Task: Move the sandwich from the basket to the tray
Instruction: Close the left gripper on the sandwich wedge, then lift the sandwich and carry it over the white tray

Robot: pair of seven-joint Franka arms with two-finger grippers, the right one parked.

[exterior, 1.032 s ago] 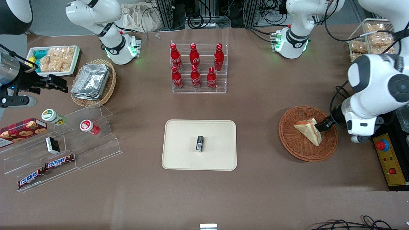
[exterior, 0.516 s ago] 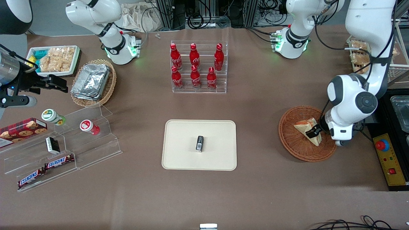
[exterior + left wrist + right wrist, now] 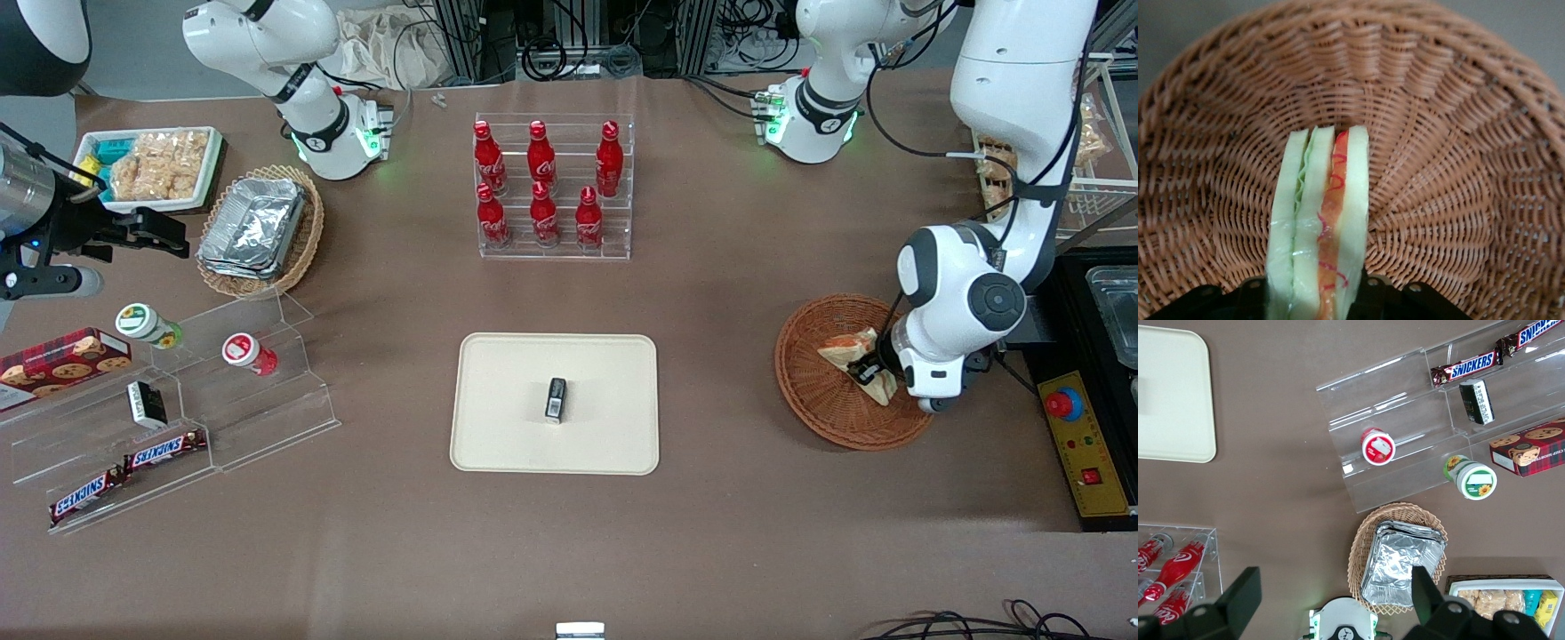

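Note:
The sandwich (image 3: 849, 353) stands on edge in the reddish-brown wicker basket (image 3: 813, 400), toward the working arm's end of the table. My left gripper (image 3: 869, 369) is low inside the basket, shut on the sandwich from both sides. In the left wrist view the sandwich (image 3: 1318, 220) shows its red and green layers between my black fingers (image 3: 1381, 297), with the gripper (image 3: 1315, 293) over the woven basket (image 3: 1458, 167) floor. The cream tray (image 3: 507, 391) lies at the table's middle, apart from the basket, with a small black packet (image 3: 556, 399) on it.
A clear rack of red bottles (image 3: 553, 187) stands farther from the front camera than the tray. A yellow box with a red button (image 3: 1080, 444) sits beside the basket. A clear stepped shelf (image 3: 222, 400) and a tan basket of foil containers (image 3: 258, 229) lie toward the parked arm's end.
The left arm has swung upright over the basket and drawn in closer to the sandwich. The gripper now holds the sandwich, which sits slightly more upright.

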